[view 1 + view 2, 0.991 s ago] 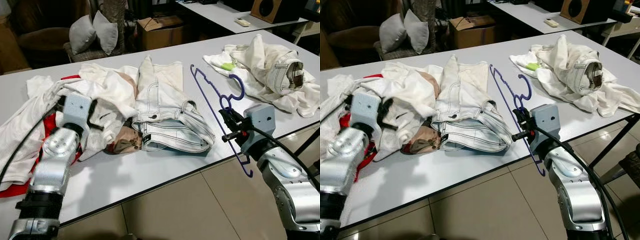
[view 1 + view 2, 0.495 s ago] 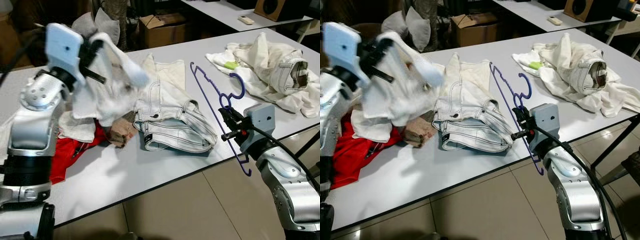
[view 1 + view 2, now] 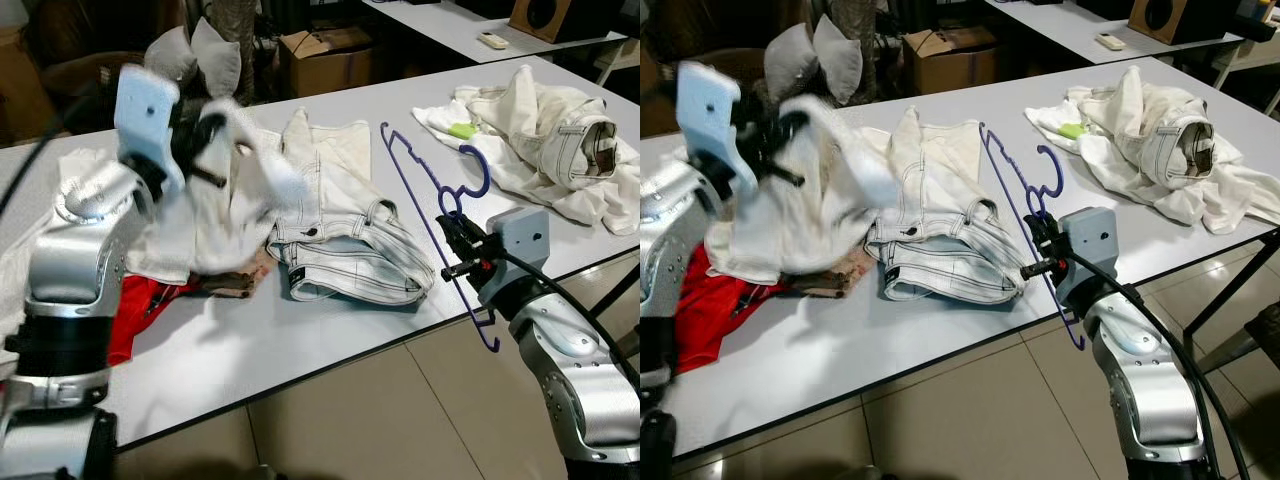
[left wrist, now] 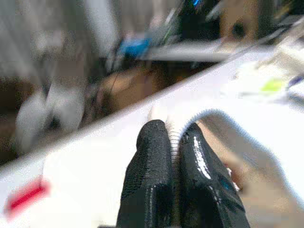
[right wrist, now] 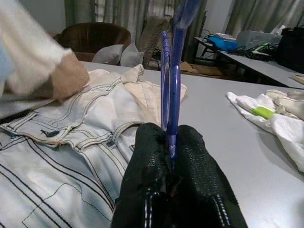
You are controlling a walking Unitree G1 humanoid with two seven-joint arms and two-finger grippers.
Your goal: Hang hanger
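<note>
A thin purple hanger (image 3: 420,205) stands tilted over the table's front right edge, hook (image 3: 476,176) uppermost, its lower end hanging past the edge. My right gripper (image 3: 455,247) is shut on its wire; in the right wrist view the fingertips (image 5: 190,142) pinch the purple hanger (image 5: 172,71). My left gripper (image 3: 205,140) is raised over the left of the table, shut on a white garment (image 3: 235,185) that droops from it, blurred by motion. In the left wrist view the gripper (image 4: 173,140) clamps a ribbed white edge.
Pale denim jeans (image 3: 340,240) lie between the two arms. A red cloth (image 3: 140,310) lies under the white pile at left. More white clothes (image 3: 540,130) are heaped at the right of the grey table (image 3: 250,350). Pillows (image 3: 190,60) and a cardboard box (image 3: 320,55) stand behind.
My left gripper pulled the white garment up off the pile, uncovering the red cloth, then dropped a little lower and to the right. The right gripper and hanger have held still.
</note>
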